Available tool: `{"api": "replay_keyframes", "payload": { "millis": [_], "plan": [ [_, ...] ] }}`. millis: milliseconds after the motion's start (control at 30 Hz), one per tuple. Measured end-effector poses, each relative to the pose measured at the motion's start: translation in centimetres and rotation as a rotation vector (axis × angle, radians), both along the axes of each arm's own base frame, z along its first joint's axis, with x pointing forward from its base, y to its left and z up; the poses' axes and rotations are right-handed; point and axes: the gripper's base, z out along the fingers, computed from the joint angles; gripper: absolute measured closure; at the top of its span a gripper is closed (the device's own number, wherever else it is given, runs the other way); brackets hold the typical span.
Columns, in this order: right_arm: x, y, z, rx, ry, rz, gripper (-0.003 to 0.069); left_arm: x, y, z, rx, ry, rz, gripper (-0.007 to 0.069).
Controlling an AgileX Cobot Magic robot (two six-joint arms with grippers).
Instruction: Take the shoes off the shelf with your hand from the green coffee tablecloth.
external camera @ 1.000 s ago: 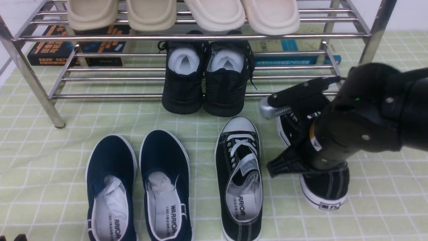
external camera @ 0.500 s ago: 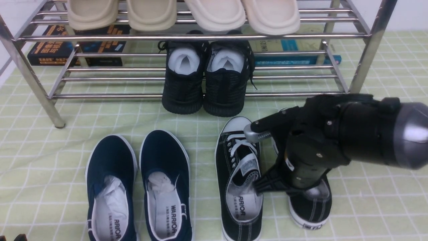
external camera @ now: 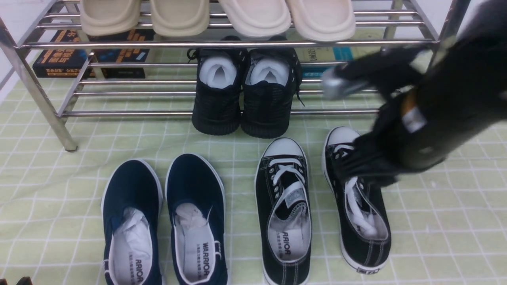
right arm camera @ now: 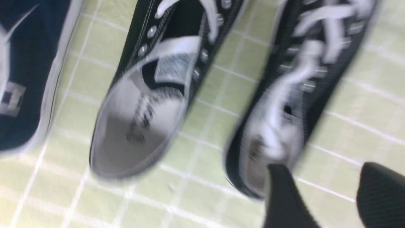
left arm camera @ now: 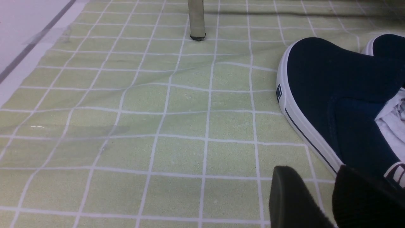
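R hand (external camera: 336, 130) is going up, jaws wide; R shoe (external camera: 360, 202) is showing more, mid-right. L hand (left arm camera: 316, 196) is staying part open.

Clearance exists along the bare cloth (external camera: 447, 221) right of the laced sneakers (external camera: 283, 213); the rack's front rail (external camera: 130, 114) obstructs low access behind them

— And the black canvas sneakers (external camera: 283, 213), white laces, white toe caps?
— Both upright on the pale green, white-gridded cloth (external camera: 237, 158), toes toward the silver two-tier rack (external camera: 130, 114)!
— Touching?
— Apart, side by side, the right one angled!
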Motion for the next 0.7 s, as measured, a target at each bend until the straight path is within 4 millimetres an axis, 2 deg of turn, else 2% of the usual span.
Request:
{"api": "replay_keyframes", "payload": {
  "millis": [100,200,267,367,433,467,500,600,633,700],
  "plan": [
    [-2.1,-2.2,3.4,0.019,-0.085,0.068,0.0462,0.0,0.0,0.0,0.000,0.000,0.000,0.0385],
    [-4.5,-4.5,5.6,0.056,-0.160,0.098,0.0579,0.0,0.0,0.0,0.000,0.000,0.000,0.0385],
    [-6.1,-6.1,6.5,0.084,-0.201,0.105,0.0648,0.0,0.0,0.0,0.000,0.000,0.000,0.0385],
    [-8.8,-8.7,6.8,0.121,-0.245,0.106,0.0673,0.0,0.0,0.0,0.000,0.000,0.000,0.0385],
    [-10.4,-10.2,5.8,0.128,-0.251,0.106,0.0673,0.0,0.0,0.0,0.000,0.000,0.000,0.0385],
    [-10.4,-10.2,5.5,0.123,-0.243,0.107,0.0673,0.0,0.0,0.0,0.000,0.000,0.000,0.0385],
    [-11.5,-11.2,4.3,0.152,-0.280,0.115,0.0673,0.0,0.0,0.0,0.000,0.000,0.000,0.0385],
    [-12.1,-11.6,1.8,0.213,-0.354,0.142,0.0673,0.0,0.0,0.0,0.000,0.000,0.000,0.0385],
    [-12.2,-11.6,1.8,0.232,-0.376,0.147,0.0673,0.0,0.0,0.0,0.000,0.000,0.000,0.0385],
    [-12.2,-11.4,-0.5,0.285,-0.435,0.173,0.0672,0.0,0.0,0.0,0.000,0.000,0.000,0.0385]
  ]
}}
